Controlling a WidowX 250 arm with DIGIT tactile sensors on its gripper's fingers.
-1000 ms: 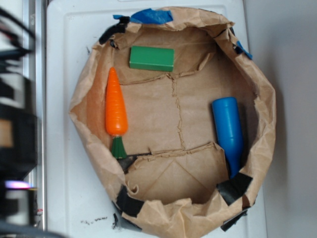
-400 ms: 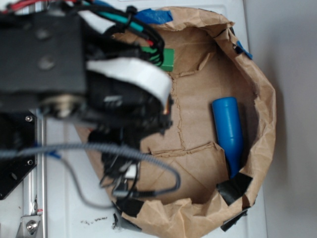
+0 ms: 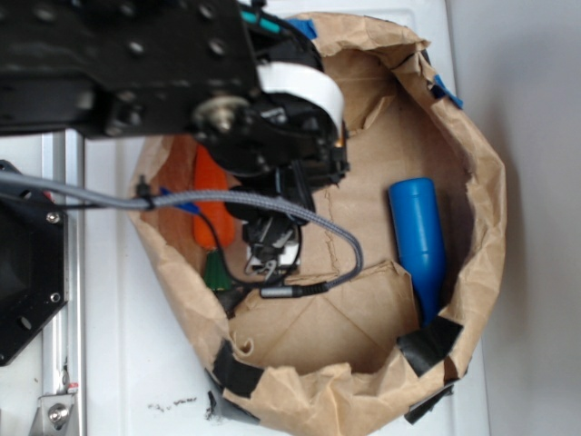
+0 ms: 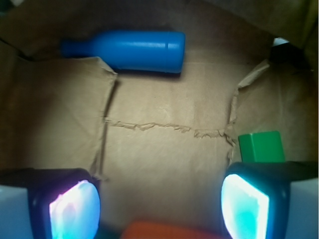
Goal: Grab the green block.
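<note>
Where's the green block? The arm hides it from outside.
Wrist view: green block sits low right on the paper bag, just behind the open gripper's right finger.

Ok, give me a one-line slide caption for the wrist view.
Open gripper above the paper bag floor, green block beside one finger, blue bottle lying beyond.

A white tabletop (image 3: 123, 363) fills the exterior view, with a metal rail (image 3: 56, 363) along its left edge. Small dark specks (image 3: 172, 402) lie near its bottom edge. The lighting is soft and even.
</note>
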